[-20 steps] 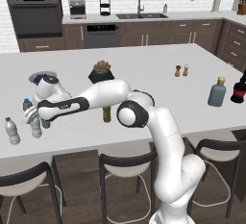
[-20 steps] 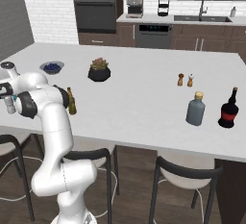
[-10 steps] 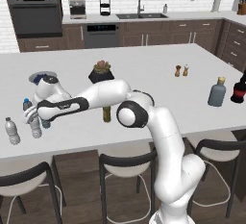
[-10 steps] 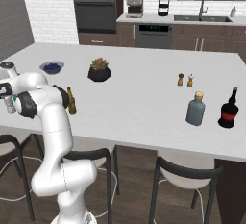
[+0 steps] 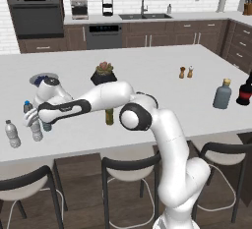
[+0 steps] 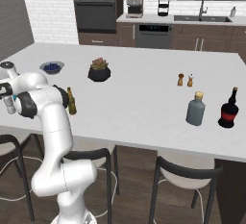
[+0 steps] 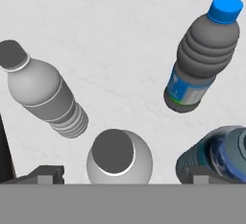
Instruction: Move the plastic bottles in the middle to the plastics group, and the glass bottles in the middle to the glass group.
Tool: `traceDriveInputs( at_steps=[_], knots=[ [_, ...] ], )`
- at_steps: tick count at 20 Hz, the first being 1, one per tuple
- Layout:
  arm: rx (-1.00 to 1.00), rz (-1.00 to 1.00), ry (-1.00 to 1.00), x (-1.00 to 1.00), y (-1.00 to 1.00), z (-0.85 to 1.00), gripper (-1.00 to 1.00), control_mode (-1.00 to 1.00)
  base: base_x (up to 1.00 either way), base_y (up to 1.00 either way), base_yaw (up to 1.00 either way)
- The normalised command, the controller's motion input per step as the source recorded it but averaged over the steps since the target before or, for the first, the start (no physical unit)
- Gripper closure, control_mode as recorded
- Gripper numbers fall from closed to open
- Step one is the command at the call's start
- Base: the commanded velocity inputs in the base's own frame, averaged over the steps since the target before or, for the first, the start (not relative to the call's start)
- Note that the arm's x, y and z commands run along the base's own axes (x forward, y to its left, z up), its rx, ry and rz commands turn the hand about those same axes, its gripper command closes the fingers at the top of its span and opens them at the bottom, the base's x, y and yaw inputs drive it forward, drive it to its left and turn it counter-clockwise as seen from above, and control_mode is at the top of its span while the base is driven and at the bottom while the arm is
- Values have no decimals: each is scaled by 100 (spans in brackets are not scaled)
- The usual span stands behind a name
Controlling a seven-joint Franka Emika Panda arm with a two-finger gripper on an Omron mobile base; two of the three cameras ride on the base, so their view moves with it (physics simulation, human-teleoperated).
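At the far left of the white kitchen surface, our tool stands spread open directly above a clear grey-capped plastic bottle, beside the blue-labelled bottle of the plastics group. We judge this placement nearly complete. Right of that bottle, the slim amber glass bottle remains to be moved. Only the base views show it and the squat grey-blue bottle.

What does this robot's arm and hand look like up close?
The arm is glossy white, built of rounded tube-like segments with dark grey discs and bands at the joints. No loose cables show. Its hand is white, ending in two small dark finger tips.
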Motion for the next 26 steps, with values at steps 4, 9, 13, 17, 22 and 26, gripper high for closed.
traceDriveInputs(
  at_steps=[4, 9, 13, 17, 22, 26],
  knots=[
    [2, -3, -2, -25, -20, 3, -100, -100, 0, 0, 0],
    [9, -11, -7, -60, -61, 4, -100, -100, 0, 0, 0],
    [10, -15, -9, -63, -76, 0, -100, -100, 0, 0, 0],
    [11, -16, -9, -63, -81, 0, -100, -100, 0, 0, 0],
    [9, -19, -2, -49, -92, 13, -100, -100, 0, 0, 0],
    [9, -20, 3, -20, -98, 69, -100, -100, 0, 0, 0]
  ],
)
